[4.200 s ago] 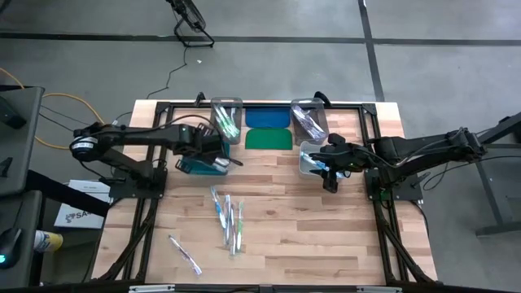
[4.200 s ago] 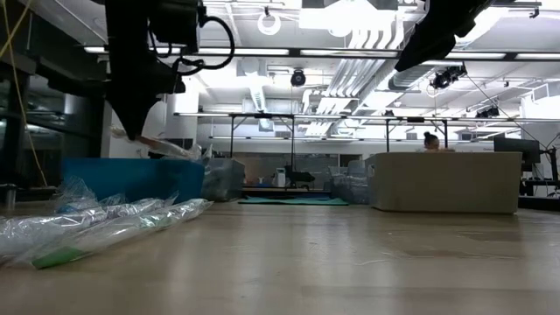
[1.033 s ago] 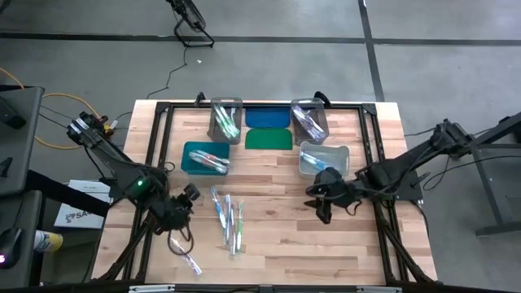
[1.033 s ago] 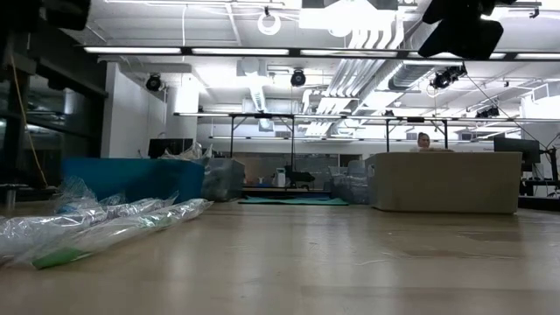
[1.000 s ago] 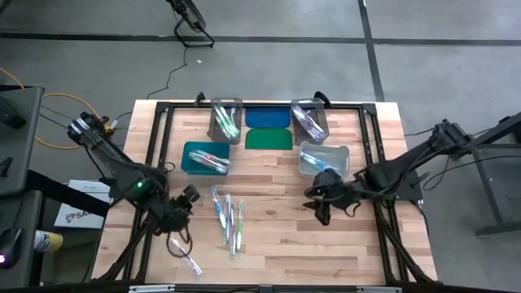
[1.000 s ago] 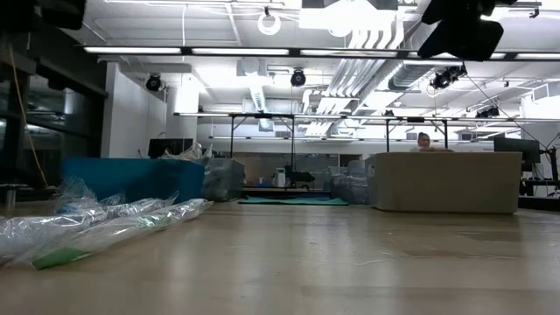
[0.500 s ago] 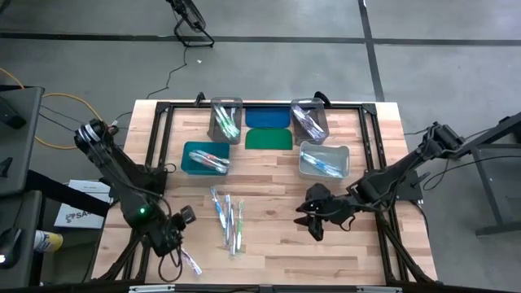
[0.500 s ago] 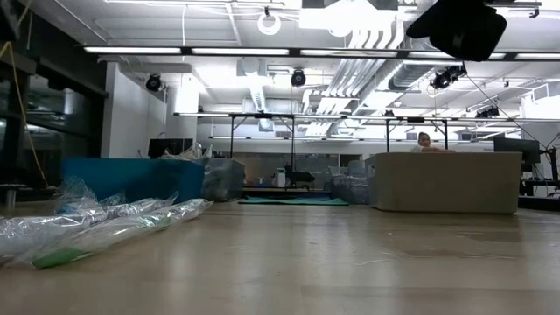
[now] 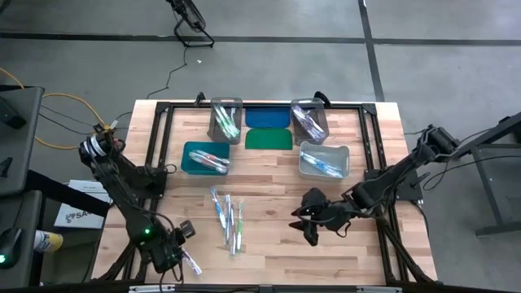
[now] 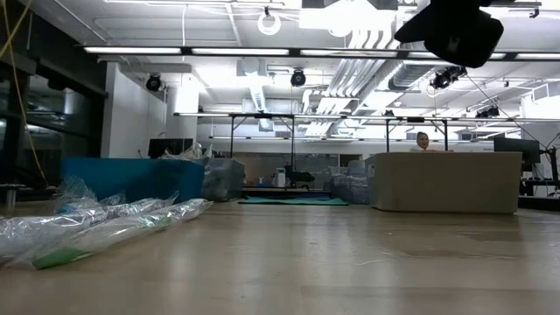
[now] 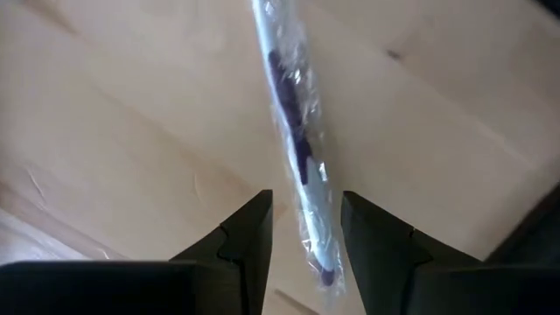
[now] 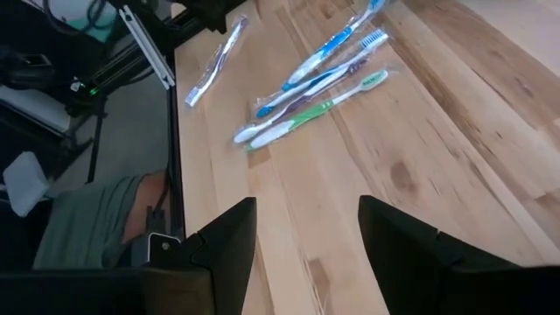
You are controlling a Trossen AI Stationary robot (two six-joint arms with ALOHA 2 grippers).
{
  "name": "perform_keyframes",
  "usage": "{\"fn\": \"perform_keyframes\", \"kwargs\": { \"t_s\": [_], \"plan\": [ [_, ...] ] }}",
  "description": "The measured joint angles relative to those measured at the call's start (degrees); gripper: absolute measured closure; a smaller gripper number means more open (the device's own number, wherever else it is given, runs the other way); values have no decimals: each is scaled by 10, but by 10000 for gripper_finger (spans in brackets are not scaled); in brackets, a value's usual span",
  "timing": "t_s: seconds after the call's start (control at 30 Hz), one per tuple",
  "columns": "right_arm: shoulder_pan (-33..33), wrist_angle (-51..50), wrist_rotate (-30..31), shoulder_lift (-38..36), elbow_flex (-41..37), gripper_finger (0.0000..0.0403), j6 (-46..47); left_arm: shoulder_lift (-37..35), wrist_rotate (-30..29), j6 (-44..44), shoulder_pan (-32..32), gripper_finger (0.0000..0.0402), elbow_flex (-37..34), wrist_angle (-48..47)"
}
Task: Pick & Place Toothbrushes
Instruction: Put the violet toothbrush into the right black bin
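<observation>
Both arms moved off bins toward desk (image 9: 358, 252) front.
Left end effector (image 9: 181, 254) now down over stray wrapped toothbrush (image 11: 297, 157), fingers apart, straddling it, no grip yet.
Right end effector (image 9: 308, 229) open, empty, beside loose toothbrush cluster (image 9: 229, 218).
Judgement: next pick cycle beginning.

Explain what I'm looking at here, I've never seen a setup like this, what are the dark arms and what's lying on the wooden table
These are two robot arms at a wooden table, each ending in a two-finger gripper. One picture looks straight down, one looks level across the tabletop, and two come from cameras on the wrists. On the table sit a teal plastic bin, three clear plastic bins holding toothbrushes, flat blue and green lids, and a loose cluster of wrapped toothbrushes. The left gripper is open, its fingers on either side of a single wrapped toothbrush near the table's front left. The right gripper is open and empty, facing the cluster.
</observation>
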Motion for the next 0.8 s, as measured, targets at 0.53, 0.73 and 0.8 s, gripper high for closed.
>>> {"fn": "perform_keyframes", "kwargs": {
  "t_s": [0.53,0.73,0.8],
  "plan": [
    [0,9,-1,7,0,208,13,54,-1,-48,1,270,0,21],
    [6,9,0,7,0,208,13,74,-7,-56,1,270,0,32],
    [8,9,4,7,0,208,13,84,-4,-58,1,270,1,34]
  ]
}}
